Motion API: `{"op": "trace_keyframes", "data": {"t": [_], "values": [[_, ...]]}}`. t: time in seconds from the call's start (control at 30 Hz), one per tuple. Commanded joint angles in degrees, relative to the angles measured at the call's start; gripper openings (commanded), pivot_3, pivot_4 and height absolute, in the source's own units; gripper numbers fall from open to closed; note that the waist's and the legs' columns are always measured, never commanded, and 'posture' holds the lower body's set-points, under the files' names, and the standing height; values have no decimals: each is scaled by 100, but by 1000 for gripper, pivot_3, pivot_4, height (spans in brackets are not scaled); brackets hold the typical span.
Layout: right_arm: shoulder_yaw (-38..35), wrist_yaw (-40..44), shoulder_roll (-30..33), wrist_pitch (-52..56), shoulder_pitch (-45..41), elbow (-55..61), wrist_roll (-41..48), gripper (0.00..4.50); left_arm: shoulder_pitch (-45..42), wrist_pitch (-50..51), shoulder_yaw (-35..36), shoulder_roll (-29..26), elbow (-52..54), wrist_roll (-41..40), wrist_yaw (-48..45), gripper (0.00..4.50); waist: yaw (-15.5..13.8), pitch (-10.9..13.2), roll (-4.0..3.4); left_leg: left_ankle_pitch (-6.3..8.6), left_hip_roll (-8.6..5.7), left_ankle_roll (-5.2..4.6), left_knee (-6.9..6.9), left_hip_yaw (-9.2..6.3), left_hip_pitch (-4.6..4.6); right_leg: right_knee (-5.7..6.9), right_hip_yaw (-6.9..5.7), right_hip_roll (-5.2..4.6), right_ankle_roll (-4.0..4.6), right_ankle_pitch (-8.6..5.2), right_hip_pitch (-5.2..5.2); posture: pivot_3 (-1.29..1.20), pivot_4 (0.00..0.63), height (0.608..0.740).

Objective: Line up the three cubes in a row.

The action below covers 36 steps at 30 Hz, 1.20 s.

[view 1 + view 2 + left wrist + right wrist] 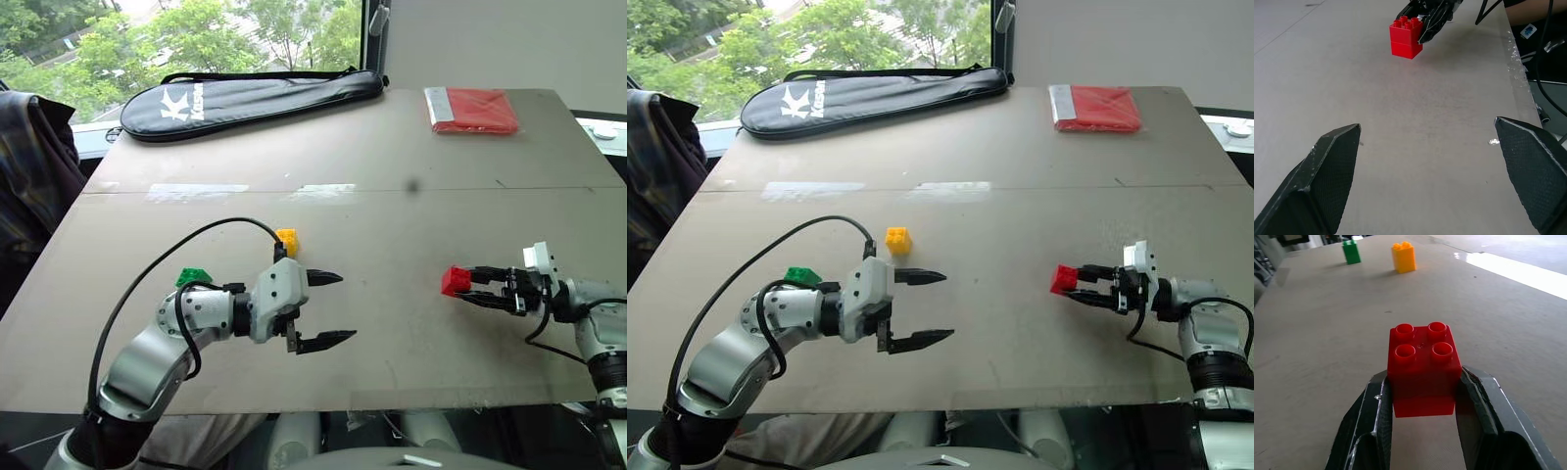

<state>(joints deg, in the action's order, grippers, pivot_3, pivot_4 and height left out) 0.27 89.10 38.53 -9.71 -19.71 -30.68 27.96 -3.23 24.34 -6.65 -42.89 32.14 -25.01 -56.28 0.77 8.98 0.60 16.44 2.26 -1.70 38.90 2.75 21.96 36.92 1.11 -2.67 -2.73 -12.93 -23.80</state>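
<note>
Right pincer (pixel 480 291) pinches the red cube (pixel 455 281), pointing across the table (pixel 411 147) toward the yellow cube (pixel 287 240) and green cube (pixel 193 277), well apart near the spread left pincer (pixel 331 308).

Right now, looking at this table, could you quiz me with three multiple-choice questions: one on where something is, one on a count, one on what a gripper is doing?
1. Where does the black racket bag lie?
A. at the table's far edge
B. beside the red brick
C. under the left gripper

2. How many studs top the red brick?
A. two
B. four
C. six

3. What is the right gripper doing?
A. standing open
B. shut on the red brick
C. shut on the yellow brick

Answers:
1 A: it lies along the far edge by the window.
2 B: the right wrist view shows four round studs.
3 B: a finger presses each side of the brick.
</note>
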Motion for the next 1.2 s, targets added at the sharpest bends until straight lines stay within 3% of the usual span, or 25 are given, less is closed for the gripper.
{"op": "trace_keyframes", "data": {"t": [0.03, 0.37, 0.5, 1.0, 1.07, 1.13, 1.2], "values": [[637, 340, 295, -370, -370, -173, 304, 1279, 97, -118, 185, -49, 273, -110, -17, 4500, -4, 6, 5, 0, -1, 0, 0, 0, 1, 0, 0, -1, 0, 0, 0, 0, 150, 708], [2615, 340, 955, -1028, -1298, -470, 953, 1279, 438, -136, 287, -35, 482, -69, 125, 4500, -22, 24, 10, 0, 1, 0, 1, -6, 4, 0, -6, -8, 1, -1, -1, 0, 150, 708], [3070, 340, 1135, -1267, -1595, -646, 1197, 1279, 523, -123, 288, -22, 549, -74, 179, 4500, -12, 35, 11, 0, 1, 0, 7, -3, 3, 0, -3, -12, 1, 0, -1, 0, 150, 708], [2662, 340, 599, -2038, -1872, -2245, 796, 1279, 407, 21, 116, 47, 655, -94, 304, 4500, -14, 39, 11, 0, 2, 0, 23, -5, 4, 8, -5, -12, 2, 1, 2, 0, 150, 708], [2630, 340, 571, -2075, -1899, -2406, 642, 2289, 379, 37, 115, 42, 645, -98, 294, 4500, -13, 39, 11, 0, 2, 0, 26, -6, 2, 11, -5, -12, 2, 1, 6, 0, 150, 708], [2545, 340, 519, -2204, -1927, -2610, 446, 2868, 362, 51, 120, 42, 642, -106, 292, 4500, -16, 39, 11, 0, 1, 0, 29, -5, 2, 14, -6, -12, 2, 1, 6, 0, 150, 708], [2407, 340, 452, -2318, -1960, -2791, 293, 3881, 352, 61, 118, 46, 636, -107, 293, 4500, -4, 39, 10, 0, 1, 0, 29, -5, 2, 16, -6, -12, 3, 1, 6, 0, 150, 708]]}}
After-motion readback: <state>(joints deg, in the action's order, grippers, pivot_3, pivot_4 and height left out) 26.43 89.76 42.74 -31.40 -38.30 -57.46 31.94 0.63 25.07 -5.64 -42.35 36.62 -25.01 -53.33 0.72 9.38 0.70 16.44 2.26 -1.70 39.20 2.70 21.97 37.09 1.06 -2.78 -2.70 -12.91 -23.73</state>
